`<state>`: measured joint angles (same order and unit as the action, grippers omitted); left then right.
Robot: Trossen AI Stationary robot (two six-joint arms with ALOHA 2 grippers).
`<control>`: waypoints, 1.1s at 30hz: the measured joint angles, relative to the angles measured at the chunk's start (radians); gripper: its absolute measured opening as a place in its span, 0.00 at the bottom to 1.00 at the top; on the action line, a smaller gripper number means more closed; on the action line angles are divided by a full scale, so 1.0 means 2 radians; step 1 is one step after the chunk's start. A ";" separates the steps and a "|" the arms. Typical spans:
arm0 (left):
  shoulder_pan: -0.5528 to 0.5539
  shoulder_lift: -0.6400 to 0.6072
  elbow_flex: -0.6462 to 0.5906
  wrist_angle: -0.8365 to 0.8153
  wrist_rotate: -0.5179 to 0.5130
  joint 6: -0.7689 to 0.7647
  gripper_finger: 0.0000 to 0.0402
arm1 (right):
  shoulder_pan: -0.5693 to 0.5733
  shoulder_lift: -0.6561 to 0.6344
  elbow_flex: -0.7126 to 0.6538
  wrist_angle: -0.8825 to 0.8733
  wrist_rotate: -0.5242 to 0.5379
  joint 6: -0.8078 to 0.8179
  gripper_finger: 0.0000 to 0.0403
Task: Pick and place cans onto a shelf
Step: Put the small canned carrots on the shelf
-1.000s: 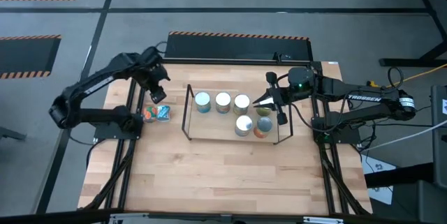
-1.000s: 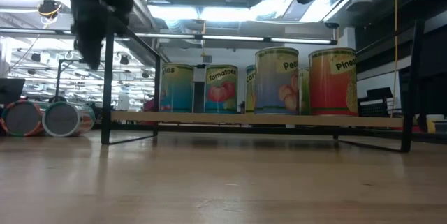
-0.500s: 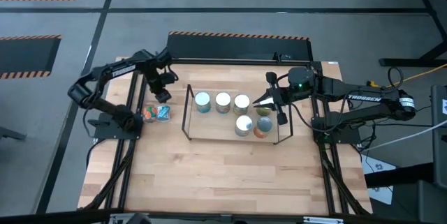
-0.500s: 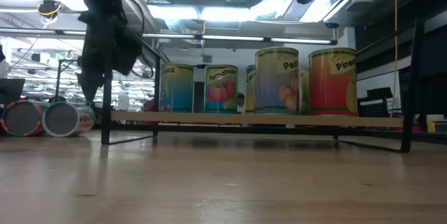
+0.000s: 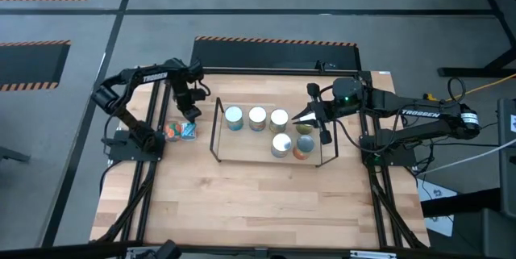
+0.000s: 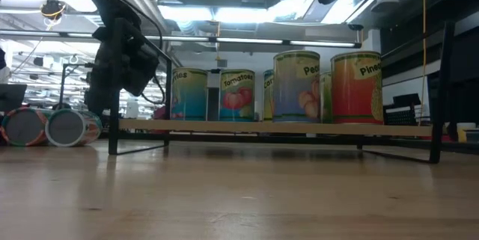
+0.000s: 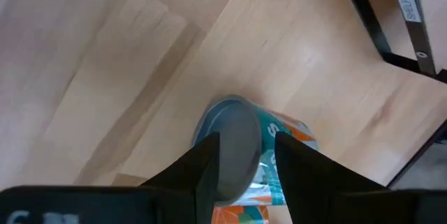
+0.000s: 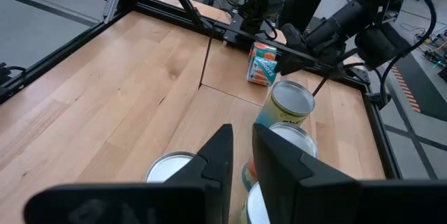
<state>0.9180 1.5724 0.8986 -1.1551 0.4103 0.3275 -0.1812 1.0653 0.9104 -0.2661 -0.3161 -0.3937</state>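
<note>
Two cans lie on their sides on the wood left of the shelf, an orange one (image 5: pixel 172 132) and a teal one (image 5: pixel 189 130). My left gripper (image 5: pixel 191 115) hangs open just above the teal can (image 7: pixel 237 144), pointing steeply down. Its fingers frame the can's silver end without touching it. In the low view the gripper (image 6: pixel 99 99) stands above the lying cans (image 6: pixel 66 128). The shelf (image 5: pixel 216 134) bears several upright cans (image 5: pixel 256 116). My right gripper (image 5: pixel 297 118) waits above the shelf's right part, a narrow gap between its fingers (image 8: pixel 241 147), holding nothing.
Black frame rails (image 5: pixel 147 122) run along the table's left and right edges, close behind the lying cans. The shelf's upright wire end (image 6: pixel 114 94) stands just right of my left gripper. Bare wood (image 5: pixel 258 202) fills the table's near half.
My left gripper has come down toward the lying cans and shifted a little toward the shelf, tipping to point more steeply down. Its fingers have stayed open. The cans have not moved.
</note>
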 joint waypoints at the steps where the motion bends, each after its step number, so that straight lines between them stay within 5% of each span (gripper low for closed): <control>1: 0.000 0.003 0.000 -0.003 0.000 0.000 0.33 | 0.000 0.000 0.000 0.000 0.000 0.000 0.15; 26: -0.042 0.007 0.000 -0.037 0.000 0.012 0.32 | 0.000 0.000 0.000 0.000 0.000 0.000 0.15; 33: -0.062 0.007 0.000 -0.037 0.000 0.013 0.24 | 0.000 0.000 0.000 0.000 0.000 0.000 0.15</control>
<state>0.7945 1.5867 0.8986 -1.2285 0.4101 0.3532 -0.1810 1.0653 0.9104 -0.2665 -0.3161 -0.3935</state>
